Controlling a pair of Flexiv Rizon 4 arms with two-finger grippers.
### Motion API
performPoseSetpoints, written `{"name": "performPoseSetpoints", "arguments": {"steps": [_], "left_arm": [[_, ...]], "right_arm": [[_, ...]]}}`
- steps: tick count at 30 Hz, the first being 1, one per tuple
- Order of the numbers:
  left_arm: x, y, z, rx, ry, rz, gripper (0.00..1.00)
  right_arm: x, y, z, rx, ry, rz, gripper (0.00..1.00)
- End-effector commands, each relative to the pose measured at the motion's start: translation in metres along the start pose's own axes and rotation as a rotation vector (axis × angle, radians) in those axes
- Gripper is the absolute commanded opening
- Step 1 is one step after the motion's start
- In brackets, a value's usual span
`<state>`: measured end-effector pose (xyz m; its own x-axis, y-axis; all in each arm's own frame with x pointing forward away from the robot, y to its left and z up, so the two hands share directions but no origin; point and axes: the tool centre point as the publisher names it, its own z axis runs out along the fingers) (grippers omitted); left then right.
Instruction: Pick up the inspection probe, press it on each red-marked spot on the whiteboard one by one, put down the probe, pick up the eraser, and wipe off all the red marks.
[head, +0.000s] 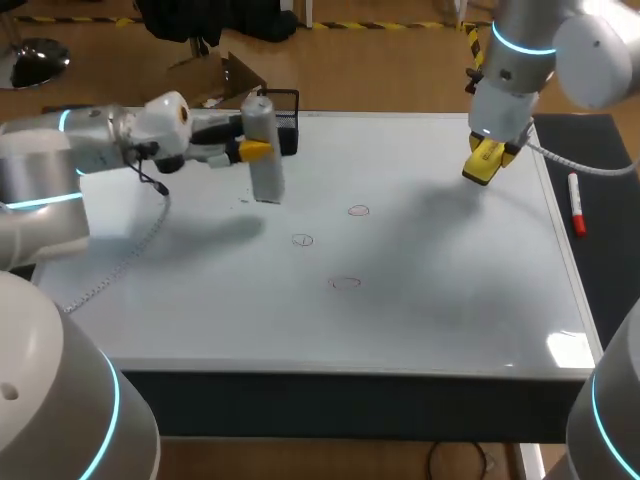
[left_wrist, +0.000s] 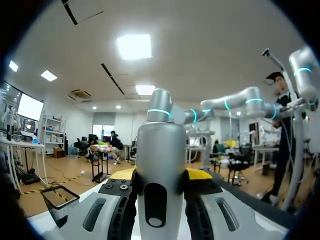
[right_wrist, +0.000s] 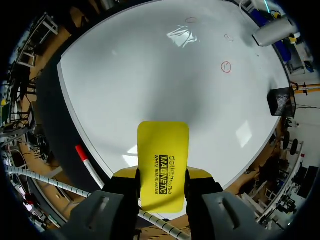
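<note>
Over on the left, the left gripper (head: 247, 151) is clamping the inspection probe (head: 263, 150) from both sides. It is holding the grey cylinder upright over the far left part of the whiteboard (head: 430, 300), near a black basket (head: 287, 118) at the far edge. The probe's shadow is falling apart from it, so it seems to be hanging clear of the surface. In the middle, three red marks (head: 358, 210) are sitting unwiped, well apart from the probe. Further right, the right gripper (head: 487, 153) is squeezing the yellow eraser (head: 480, 170) above the board's far right area. A red marker (head: 576, 205) is lying on the dark strip beside the board.

With both tools in hand, I'd say the probing stage is the one running. The next move is asking for the probe tip to come down squarely on the nearest circle.

The left wrist view is showing the probe between its fingers, only a little of the board. The right wrist view is showing the eraser's flat face, the marks ahead of it and the probe beyond them.
</note>
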<state>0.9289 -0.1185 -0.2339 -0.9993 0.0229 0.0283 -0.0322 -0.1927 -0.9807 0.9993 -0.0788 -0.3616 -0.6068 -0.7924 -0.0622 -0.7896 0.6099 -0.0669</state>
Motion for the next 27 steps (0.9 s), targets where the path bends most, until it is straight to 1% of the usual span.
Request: {"name": "performPoseSetpoints", "arguments": {"steps": [1, 3, 6, 13, 17, 27], "left_arm": [[0.015, 0.007, 0.020, 0.001, 0.028, -0.006, 0.00], [0.027, 0.012, 0.031, -0.012, 0.057, -0.001, 0.00], [0.038, 0.022, 0.043, -0.016, 0.097, -0.012, 0.00], [0.049, 0.038, 0.050, -0.006, 0.109, -0.035, 0.00], [0.050, 0.050, 0.049, -0.002, 0.113, -0.047, 0.00], [0.045, 0.063, 0.046, -0.015, 0.119, -0.027, 0.00]], "right_arm": [[0.000, -0.001, -0.001, 0.001, 0.002, -0.002, 0.00], [0.000, -0.001, -0.001, 0.001, 0.002, -0.002, 0.00], [0.000, -0.001, -0.001, 0.001, 0.002, -0.002, 0.00], [0.000, -0.001, -0.001, 0.001, 0.002, -0.002, 0.00], [0.000, -0.001, -0.001, 0.001, 0.002, -0.002, 0.00], [0.000, -0.001, -0.001, 0.001, 0.002, -0.002, 0.00]]}}
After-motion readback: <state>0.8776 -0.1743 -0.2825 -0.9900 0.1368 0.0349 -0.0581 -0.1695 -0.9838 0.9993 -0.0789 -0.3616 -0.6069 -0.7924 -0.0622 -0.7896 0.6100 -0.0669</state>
